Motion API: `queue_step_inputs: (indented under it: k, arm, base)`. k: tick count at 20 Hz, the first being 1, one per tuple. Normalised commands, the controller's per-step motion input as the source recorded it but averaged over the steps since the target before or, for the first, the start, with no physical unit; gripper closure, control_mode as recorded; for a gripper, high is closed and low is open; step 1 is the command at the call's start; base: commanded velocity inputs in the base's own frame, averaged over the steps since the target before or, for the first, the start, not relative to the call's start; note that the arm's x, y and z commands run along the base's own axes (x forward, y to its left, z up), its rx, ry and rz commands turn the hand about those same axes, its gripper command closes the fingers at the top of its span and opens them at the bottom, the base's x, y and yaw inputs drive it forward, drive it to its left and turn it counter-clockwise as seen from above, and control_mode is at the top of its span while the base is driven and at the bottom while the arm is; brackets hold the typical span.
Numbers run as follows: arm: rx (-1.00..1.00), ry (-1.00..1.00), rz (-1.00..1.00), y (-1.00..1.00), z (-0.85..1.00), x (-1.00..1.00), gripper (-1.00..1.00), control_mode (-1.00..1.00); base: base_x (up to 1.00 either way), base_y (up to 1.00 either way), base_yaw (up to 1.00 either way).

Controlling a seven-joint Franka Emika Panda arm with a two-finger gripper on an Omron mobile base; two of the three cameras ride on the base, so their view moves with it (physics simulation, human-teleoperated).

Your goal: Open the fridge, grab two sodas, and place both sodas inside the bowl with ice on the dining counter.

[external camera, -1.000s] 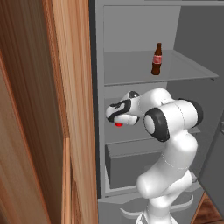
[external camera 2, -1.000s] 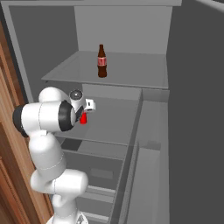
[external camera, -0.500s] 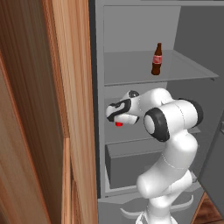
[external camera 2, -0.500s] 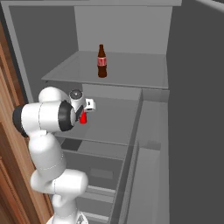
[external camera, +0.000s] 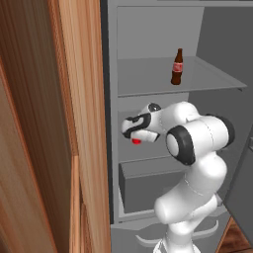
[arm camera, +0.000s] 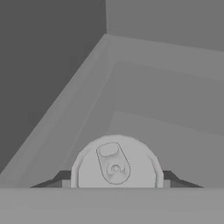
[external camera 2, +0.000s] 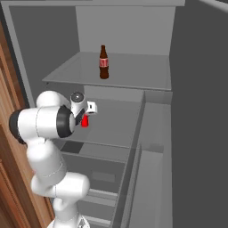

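Two sodas sit inside the open fridge [external camera 2: 133, 40]: a slim dark brown bottle [external camera 2: 103, 62] with a red label stands upright on the upper grey shelf [external camera 2: 133, 73], and a small red can [external camera 2: 84, 121], its round silver top and pull tab facing the hand camera, is clamped between the fingers [arm camera: 173, 178], its body mostly hidden by the white arm.

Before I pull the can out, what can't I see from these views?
- Can: hand view gives its silver top; the grey band cuts off its body.
- Fingertips: mostly behind the can.
- Bottle label: too small to read.
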Motion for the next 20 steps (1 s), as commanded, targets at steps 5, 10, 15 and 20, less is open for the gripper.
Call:
queue_step_inputs:
  k: [5, 10, 15, 20]
  arm:
    - [0.03, -0.02, 0.00, -0.38, 0.04, -0.71, 1.00, -1.00]
    - [0.01, -0.01, -0.03, -0.46, 0.50, -0.90, 1.00, -1.00]
    - [0.00, 0.08, -0.08, -0.43, 0.88, -0.76, 1.00, -1.00]
    - [0.00, 0.20, -0.15, -0.53, 0.99, -0.71, 1.00, -1.00]
  base:
    - [0.00, 0.00, 0.00]
    - [0.00, 0.00, 0.00]
    - [0.00, 0.00, 0.00]
    - [0.00, 0.00, 0.00]
